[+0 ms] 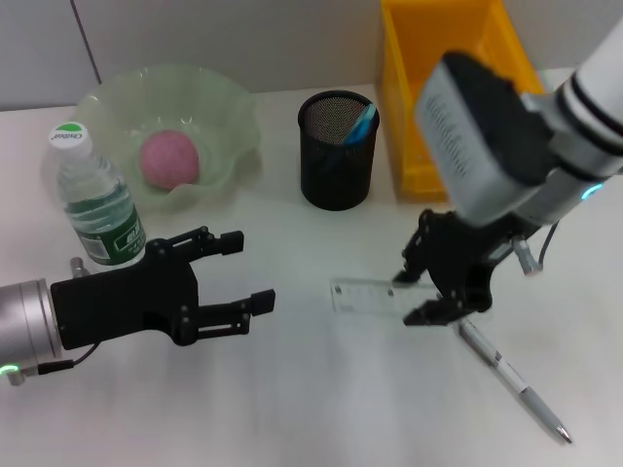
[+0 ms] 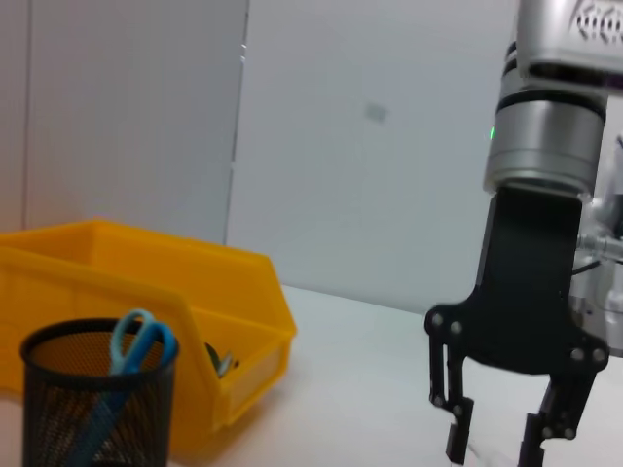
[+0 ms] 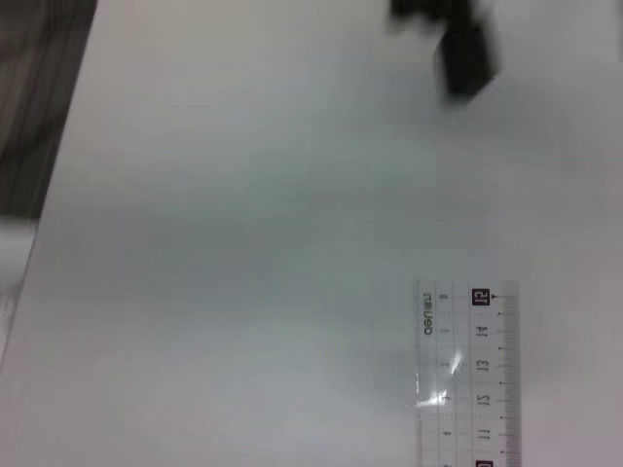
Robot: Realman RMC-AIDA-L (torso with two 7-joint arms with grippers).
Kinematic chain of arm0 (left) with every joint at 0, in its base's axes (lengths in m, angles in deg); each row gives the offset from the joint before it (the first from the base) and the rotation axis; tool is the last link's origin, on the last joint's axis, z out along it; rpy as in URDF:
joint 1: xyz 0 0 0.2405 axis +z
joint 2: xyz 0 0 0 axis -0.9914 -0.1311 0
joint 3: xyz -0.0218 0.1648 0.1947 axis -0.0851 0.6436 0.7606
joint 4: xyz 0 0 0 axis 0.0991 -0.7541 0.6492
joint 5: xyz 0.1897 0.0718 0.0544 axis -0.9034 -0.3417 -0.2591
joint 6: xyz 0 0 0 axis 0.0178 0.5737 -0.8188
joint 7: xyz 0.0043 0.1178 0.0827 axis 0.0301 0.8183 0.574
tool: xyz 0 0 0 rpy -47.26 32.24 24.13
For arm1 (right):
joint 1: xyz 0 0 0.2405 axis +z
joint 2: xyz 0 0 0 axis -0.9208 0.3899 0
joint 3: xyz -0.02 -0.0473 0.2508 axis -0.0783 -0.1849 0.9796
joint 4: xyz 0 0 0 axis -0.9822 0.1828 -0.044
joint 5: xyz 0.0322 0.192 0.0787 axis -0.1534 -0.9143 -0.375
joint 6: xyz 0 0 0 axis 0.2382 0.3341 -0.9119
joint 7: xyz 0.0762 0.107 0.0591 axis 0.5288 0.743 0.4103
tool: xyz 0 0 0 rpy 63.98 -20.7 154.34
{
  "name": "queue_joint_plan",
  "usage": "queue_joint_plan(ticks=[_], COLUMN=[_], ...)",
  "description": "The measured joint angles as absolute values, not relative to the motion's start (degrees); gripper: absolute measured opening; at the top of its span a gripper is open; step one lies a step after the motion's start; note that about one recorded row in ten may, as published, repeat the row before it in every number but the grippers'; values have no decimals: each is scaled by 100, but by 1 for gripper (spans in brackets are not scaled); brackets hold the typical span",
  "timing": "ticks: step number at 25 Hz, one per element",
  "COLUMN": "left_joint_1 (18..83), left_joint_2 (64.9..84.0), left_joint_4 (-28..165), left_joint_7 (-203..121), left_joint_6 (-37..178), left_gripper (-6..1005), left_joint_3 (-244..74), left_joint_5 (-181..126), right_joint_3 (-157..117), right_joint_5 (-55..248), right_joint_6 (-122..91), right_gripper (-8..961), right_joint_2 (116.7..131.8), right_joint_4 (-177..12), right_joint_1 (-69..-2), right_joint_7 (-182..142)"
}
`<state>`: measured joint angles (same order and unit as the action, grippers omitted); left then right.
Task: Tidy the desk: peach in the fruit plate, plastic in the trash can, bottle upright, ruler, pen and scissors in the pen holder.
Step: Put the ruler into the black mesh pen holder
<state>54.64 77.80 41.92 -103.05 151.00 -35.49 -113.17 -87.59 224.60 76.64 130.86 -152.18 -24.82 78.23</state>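
A clear ruler is held above the white desk. My right gripper is closed on the ruler's middle, one finger on each side of it. A silver pen lies to the right of that gripper. The black mesh pen holder has blue scissors in it. The pink peach sits in the green fruit plate. The bottle stands upright at the left. My left gripper is open beside the bottle, holding nothing. Some plastic shows.
The yellow trash can stands to the right of the pen holder, behind my right arm. A pale wall rises behind the desk.
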Motion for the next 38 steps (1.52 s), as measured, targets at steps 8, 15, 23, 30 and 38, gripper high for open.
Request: queue_joint_plan(ticks=[8,15,23,30,38], left_joint_1=[5452,5440,5424,5411,5412], left_joint_2=[7803,7816,7813,7821,7814], left_joint_4=[4243,4383,4479,4646,4701], left_joint_7=[-10210,-10035,-9978,-9894,-9830], left_joint_6=[15117,15042,14898,14873,14785], left_gripper=[861,861,861,860,860], left_joint_3=[-3606,-3610,-3593,-3613,-3623], left_joint_5=[-11122,-11001,-10955,-10826,-10737], right_joint_3=[-7342,-6749,-6414,-6407,-6436], right_joint_5=[21096,20002,18907,18055,17323], right_joint_6=[7388,6895,5904,5197,4492], right_gripper=[412,420,429,436,445], right_joint_2=[13076,13070,13067,13067,13067], right_joint_4=[-14990,-14315,-13731,-13131,-12486], right_joint_1=[-2871,-3082,-3217,-3187,-3053], right_joint_7=[7344,6972,6834,6500,5968])
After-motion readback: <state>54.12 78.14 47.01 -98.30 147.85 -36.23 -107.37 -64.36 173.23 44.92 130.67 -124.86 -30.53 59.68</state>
